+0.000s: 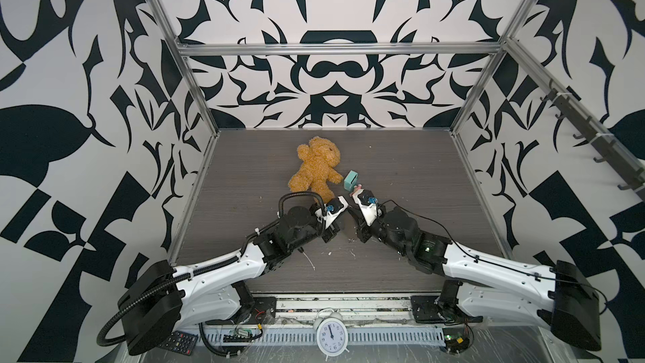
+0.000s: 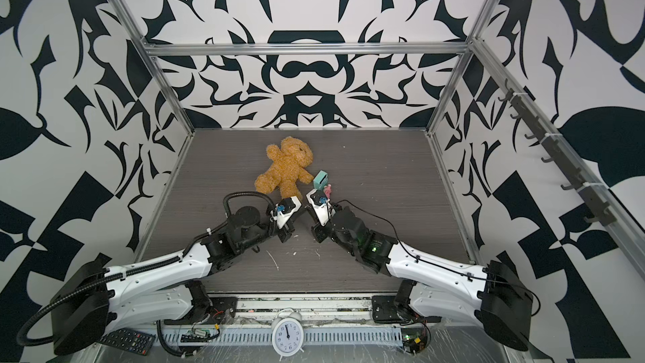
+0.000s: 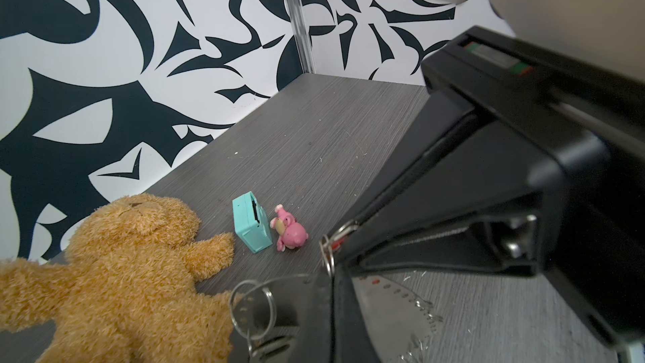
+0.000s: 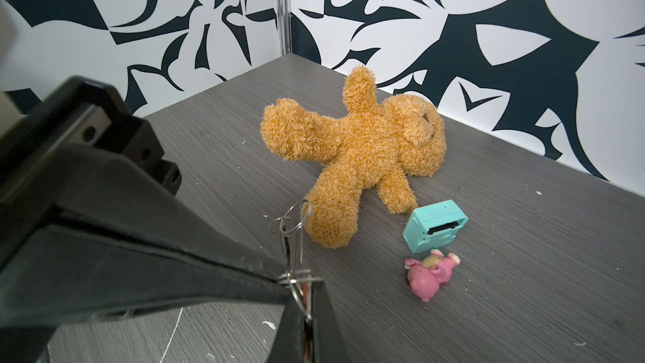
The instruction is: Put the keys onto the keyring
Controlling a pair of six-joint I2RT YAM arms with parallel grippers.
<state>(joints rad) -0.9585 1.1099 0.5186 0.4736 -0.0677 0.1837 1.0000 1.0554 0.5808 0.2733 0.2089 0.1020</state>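
White twin-bell alarm clock (image 1: pixel 330 335), dial numbered 1-12, sits at front edge. Mid-table, L gripper (image 4: pixel 283 279) & R gripper (image 3: pixel 334 244) both clamped, tip to tip: L pinches thin silver metal keyring (image 4: pixel 287 225), R pinches red plastic tag (image 4: pixel 306 296), just beside leg of tan plush teddy (image 1: pixel 316 169).

Legible marks: the black hour numerals 1 to 12, set round the white dial of the twin-bell alarm clock (image 1: pixel 330 336) (image 2: pixel 287 336), which stands at the near edge in both top views. The buttons of the black remote control (image 1: pixel 178 342) (image 2: pixel 127 340) carry markings too small to read.
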